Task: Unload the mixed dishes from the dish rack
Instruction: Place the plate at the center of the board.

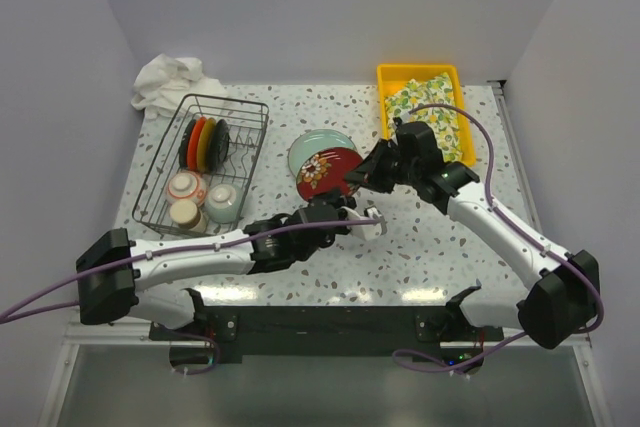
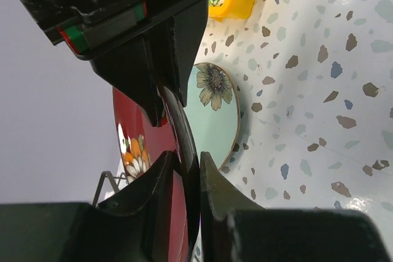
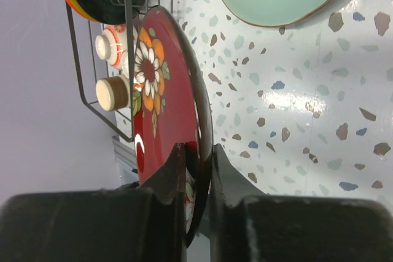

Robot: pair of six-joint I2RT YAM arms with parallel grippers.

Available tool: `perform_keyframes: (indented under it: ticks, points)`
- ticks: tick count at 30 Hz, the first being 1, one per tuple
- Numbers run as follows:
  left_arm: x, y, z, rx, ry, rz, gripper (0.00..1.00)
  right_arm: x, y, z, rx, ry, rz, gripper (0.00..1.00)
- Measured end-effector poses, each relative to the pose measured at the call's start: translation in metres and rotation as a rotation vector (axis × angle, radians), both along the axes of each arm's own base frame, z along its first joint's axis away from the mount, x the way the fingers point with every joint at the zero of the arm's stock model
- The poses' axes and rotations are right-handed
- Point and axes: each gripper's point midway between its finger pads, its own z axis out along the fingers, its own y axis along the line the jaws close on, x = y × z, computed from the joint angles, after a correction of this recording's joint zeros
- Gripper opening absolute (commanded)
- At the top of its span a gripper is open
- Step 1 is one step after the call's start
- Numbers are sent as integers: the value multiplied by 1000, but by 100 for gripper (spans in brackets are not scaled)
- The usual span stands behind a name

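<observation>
With the dish rack [image 1: 228,99] at nine o'clock partly unloaded, we judge a handover of the dark red plate [image 1: 330,169] to be in hand.
The plate is held tilted over the middle of the table [image 1: 430,237], with the pale green plate [image 1: 315,144] lying at its eleven o'clock. The left gripper [image 2: 186,173] pinches its rim near five o'clock and the right gripper [image 3: 199,161] near three. Next, we think, one pair of jaws must let go before the other carries it. We can read no brand or writing, though small print may be lost to blur.

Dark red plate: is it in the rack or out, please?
Out: left gripper and right gripper clamp the plate over the table.
</observation>
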Motion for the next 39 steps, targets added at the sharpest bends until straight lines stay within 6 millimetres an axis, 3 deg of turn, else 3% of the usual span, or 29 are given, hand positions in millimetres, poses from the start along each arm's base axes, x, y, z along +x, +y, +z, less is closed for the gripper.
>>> perform_keyframes:
  ticks: [4, 10, 13, 18, 24, 28, 32, 35, 39]
  points:
    - [-2, -1, -5, -28, 12, 6, 41, 0, -1, -3, 7, 19, -16, 0]
    - [-5, -1, -15, -75, 76, 16, 89, 3, -12, -16, -52, -4, -7, 0]
    - [-6, -3, -20, -122, 133, 16, 100, 10, -23, -21, -81, -10, -35, 0]
    - [0, 6, -19, -238, 261, 34, 100, 31, -41, -26, -103, -35, -92, 0]
    - [30, 48, 8, -456, 363, 152, 100, 59, -53, -44, -145, -64, -129, 0]
    - [49, 85, 18, -607, 454, 258, 99, 78, -46, -68, -164, -58, -113, 0]
    - [67, 135, 27, -767, 519, 393, 99, 98, -36, -91, -183, -30, -92, 0]
    - [68, 166, 37, -863, 534, 472, 98, 115, -26, -101, -175, -27, -77, 0]
    - [58, 184, 46, -910, 547, 529, 98, 136, -10, -107, -139, -37, -55, 0]
